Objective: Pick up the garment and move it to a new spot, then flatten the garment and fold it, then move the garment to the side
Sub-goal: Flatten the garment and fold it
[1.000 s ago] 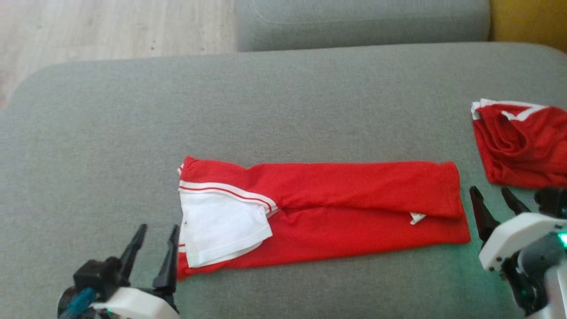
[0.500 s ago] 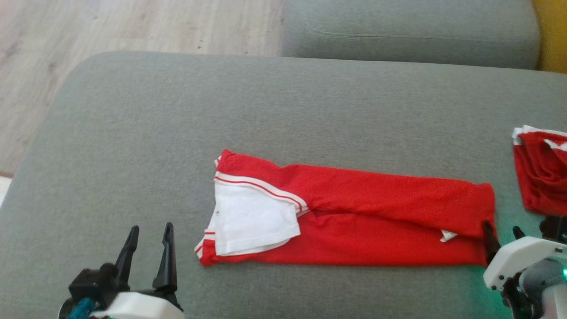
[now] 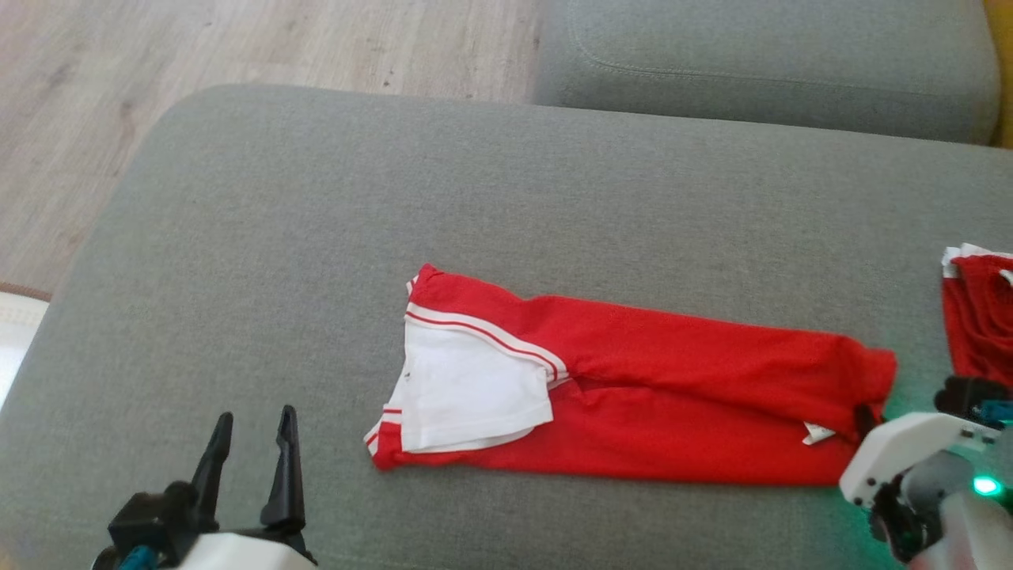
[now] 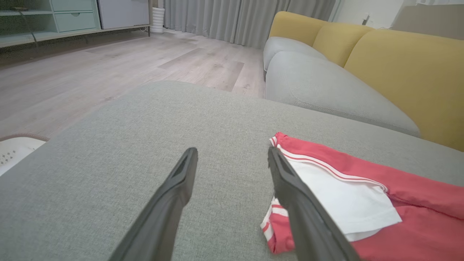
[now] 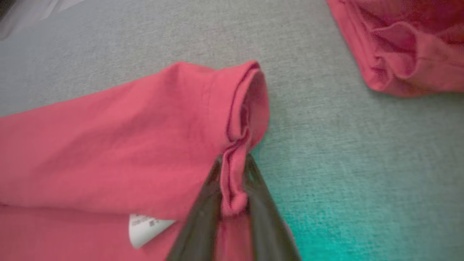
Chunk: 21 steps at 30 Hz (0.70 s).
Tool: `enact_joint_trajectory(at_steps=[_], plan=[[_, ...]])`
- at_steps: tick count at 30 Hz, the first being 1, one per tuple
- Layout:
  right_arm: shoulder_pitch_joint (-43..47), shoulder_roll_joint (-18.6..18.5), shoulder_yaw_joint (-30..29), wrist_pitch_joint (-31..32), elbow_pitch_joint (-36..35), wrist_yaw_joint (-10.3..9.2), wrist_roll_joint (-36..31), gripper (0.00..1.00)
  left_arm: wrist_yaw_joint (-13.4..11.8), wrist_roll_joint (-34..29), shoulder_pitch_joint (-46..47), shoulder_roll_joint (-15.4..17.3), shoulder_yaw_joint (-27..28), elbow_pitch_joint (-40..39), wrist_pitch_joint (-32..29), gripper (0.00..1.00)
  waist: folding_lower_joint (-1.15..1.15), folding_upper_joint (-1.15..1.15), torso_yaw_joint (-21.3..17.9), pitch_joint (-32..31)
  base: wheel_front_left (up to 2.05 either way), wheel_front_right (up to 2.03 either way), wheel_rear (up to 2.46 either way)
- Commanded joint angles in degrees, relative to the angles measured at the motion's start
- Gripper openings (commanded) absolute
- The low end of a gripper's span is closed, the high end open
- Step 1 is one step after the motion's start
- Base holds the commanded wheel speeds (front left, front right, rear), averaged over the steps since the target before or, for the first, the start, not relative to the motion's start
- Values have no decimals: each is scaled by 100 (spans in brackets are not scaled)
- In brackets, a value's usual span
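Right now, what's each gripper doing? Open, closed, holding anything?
Left gripper: open, holding nothing, near the white end of the red garment.
Right gripper: closed, pinching the red garment's hem at the other end.

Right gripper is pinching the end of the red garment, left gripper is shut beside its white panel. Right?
The left gripper is open, not shut, beside the white panel; the left wrist view shows it. The right gripper does pinch the end of the red garment.
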<state>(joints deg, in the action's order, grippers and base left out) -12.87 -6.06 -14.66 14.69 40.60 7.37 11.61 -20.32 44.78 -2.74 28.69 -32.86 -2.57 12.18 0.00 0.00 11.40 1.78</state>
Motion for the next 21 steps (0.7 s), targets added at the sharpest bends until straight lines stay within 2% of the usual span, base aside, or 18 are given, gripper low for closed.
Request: enact_joint_trajectory(at_steps=[1,8,15,18,21], plan=[[-175,-78,178,17,-61,12,29,0,-53,-43,194,168,294,-196,46,100,0,0,-52,-25,0,0,0],[-311,-504,254,-52,-433,12,256,0,-81,-22,133,185,294,-231,32,100,0,0,-375,-168,0,0,0],[-31,-1060,-181,439,-1415,12,368,0,-117,1,82,152,301,-266,52,100,0,0,-689,-225,0,0,0],[108,-1081,-331,656,-1803,12,355,0,-111,17,87,118,290,-256,58,100,0,0,-776,-229,0,0,0],[187,-900,-303,870,-2234,12,488,0,-92,28,96,92,287,-222,71,100,0,0,-847,-251,0,0,0]])
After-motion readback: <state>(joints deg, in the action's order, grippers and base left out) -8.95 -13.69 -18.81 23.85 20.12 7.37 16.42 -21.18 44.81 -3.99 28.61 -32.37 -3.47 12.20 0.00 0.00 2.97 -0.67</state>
